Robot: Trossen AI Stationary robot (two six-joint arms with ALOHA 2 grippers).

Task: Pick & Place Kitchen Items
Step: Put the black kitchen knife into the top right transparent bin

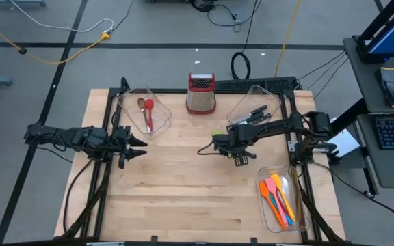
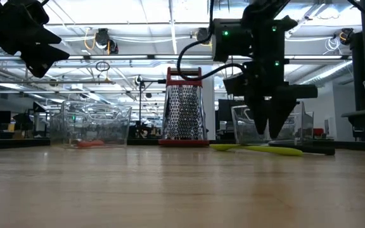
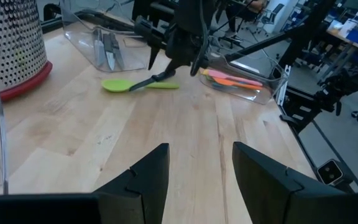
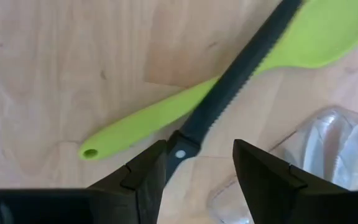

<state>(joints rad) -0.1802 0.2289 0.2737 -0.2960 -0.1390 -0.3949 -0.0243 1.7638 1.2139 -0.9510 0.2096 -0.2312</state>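
My right claw hangs over the table with fingers spread, gripping nothing. Just past its tips a black serrated knife lies crossed over a green spoon on the wood; whether a fingertip touches the handle I can't quite tell. My left claw waits released, well apart, near the bin holding red and brown spoons.

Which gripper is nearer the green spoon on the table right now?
Right. The right gripper hangs open directly over the green spoon, where a black knife lies across it. The left gripper waits open well across the table, near its left edge.
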